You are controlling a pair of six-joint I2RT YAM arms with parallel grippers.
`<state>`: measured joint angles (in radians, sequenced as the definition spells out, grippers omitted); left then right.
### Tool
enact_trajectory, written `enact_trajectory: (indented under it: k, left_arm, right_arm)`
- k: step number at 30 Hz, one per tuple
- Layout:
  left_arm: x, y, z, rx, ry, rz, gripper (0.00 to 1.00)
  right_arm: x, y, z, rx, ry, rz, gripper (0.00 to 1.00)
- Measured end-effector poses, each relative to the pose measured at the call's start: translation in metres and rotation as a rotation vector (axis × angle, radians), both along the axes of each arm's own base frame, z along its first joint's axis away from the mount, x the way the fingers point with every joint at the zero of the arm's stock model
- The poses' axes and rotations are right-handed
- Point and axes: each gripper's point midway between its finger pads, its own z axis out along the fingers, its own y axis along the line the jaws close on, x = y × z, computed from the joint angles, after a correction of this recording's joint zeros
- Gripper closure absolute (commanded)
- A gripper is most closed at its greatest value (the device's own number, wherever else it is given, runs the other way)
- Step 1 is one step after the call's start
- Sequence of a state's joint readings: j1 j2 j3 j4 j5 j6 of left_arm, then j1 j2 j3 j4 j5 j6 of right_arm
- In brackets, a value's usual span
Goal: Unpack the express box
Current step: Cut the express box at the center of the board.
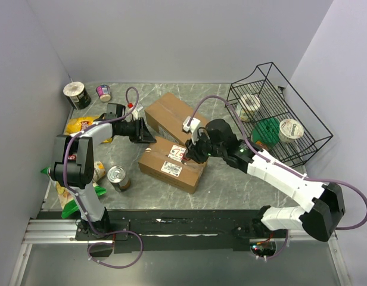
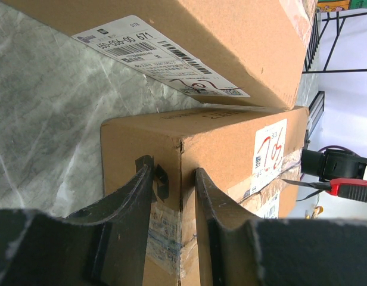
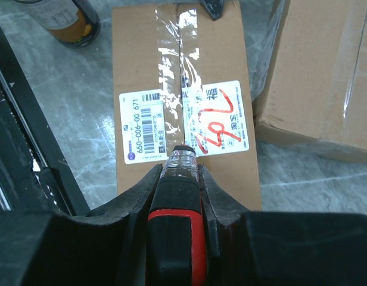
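Two cartons sit close together on the grey marbled worktop [image 1: 231, 179]. Nearer the arms is the brown cardboard express box [image 1: 171, 165], lying flat and skewed. Its flaps are closed under a strip of clear tape that runs between two white printed labels (one scrawled over in red). Behind it lies the second brown cardboard box [image 1: 171, 114], also closed.

The right tool [image 3: 180, 173] is clenched on a red-and-black utility knife [image 3: 174, 238]. The knife points forward along the express box's top, its tip at the taped seam between the two labels.

The left tool [image 2: 171, 170] is at the box's far left corner, where the cartons meet. Its fingers [image 2: 136, 196] stand partly apart astride an edge there, one on the labelled top and the other on the end face. Whether they squeeze the cardboard I cannot tell.

To the right, well apart from the boxes, stands a black wire basket [image 1: 302, 99] with tubs inside. A silver tin can [image 1: 118, 178] stands upright near the express box's left end.
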<state>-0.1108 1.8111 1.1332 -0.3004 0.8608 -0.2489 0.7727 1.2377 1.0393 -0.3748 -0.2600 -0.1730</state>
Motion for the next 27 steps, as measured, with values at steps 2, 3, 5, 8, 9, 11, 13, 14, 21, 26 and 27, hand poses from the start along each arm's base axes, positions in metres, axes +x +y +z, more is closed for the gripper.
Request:
enact_trajectory:
  k: [2, 3, 5, 8, 9, 11, 13, 14, 21, 26, 27]
  left_arm:
    - [0.0, 0.0, 0.0, 0.0, 0.0, 0.0, 0.69]
    - [0.0, 0.0, 0.0, 0.0, 0.0, 0.0, 0.69]
    - [0.0, 0.0, 0.0, -0.001, 0.0, -0.001, 0.69]
    - [0.0, 0.0, 0.0, -0.001, -0.001, -0.001, 0.69]
    - [0.0, 0.0, 0.0, -0.001, -0.001, -0.001, 0.69]
    - [0.0, 0.0, 0.0, -0.002, -0.001, -0.001, 0.69]
    - [0.0, 0.0, 0.0, -0.002, -0.001, -0.001, 0.69]
    - [0.0, 0.0, 0.0, -0.002, -0.001, -0.001, 0.69]
    - [0.0, 0.0, 0.0, -0.002, 0.0, -0.001, 0.69]
    - [0.0, 0.0, 0.0, -0.002, -0.002, -0.001, 0.69]
    - [0.0, 0.0, 0.0, -0.002, -0.002, -0.001, 0.68]
  right_arm:
    - [-0.001, -0.003, 0.001, -0.004, -0.001, -0.006, 1.0]
    - [-0.002, -0.005, 0.002, -0.002, -0.001, -0.01, 1.0]
    - [-0.004, -0.009, 0.003, 0.008, -0.003, -0.016, 1.0]
    - [-0.006, -0.011, 0.007, 0.032, -0.009, -0.021, 1.0]
    - [-0.004, -0.009, 0.01, 0.049, -0.017, -0.02, 1.0]
    - [0.001, -0.002, 0.016, 0.081, -0.037, -0.016, 1.0]
    - [0.007, 0.005, 0.019, 0.105, -0.054, -0.013, 1.0]
    - [0.011, 0.01, 0.019, 0.115, -0.059, -0.011, 1.0]
    - [0.029, 0.033, -0.003, 0.124, -0.043, 0.013, 1.0]
    - [0.032, 0.043, 0.003, 0.152, -0.065, 0.044, 1.0]
    - [0.032, 0.044, 0.003, 0.155, -0.066, 0.049, 1.0]
